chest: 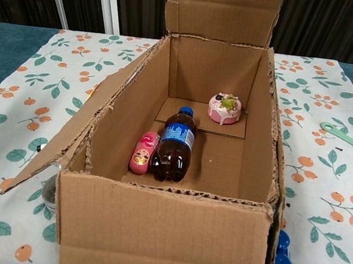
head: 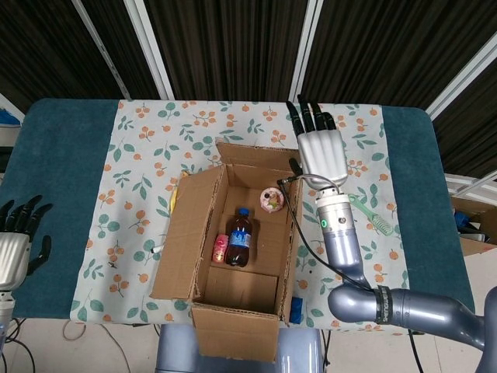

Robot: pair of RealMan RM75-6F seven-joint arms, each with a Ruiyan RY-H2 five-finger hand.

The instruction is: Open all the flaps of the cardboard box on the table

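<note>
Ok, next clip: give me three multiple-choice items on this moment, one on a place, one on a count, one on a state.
1. Where does the green brush lie?
A. Inside the box
B. On the cloth, right of the box
C. On the bare blue table, left of the box

2. How many things lie inside the box?
A. One
B. Three
C. Five

3. How does the far flap stand?
A. Folded flat over the opening
B. Raised upright
C. Torn off, lying on the cloth

Key:
1 B: the brush lies on the floral cloth, outside the box.
2 B: a bottle, a pink cake and a small pink toy show on the box floor.
3 B: the far flap stands up above the back wall, with the right robot hand beyond it and the left robot hand at the table's edge.
</note>
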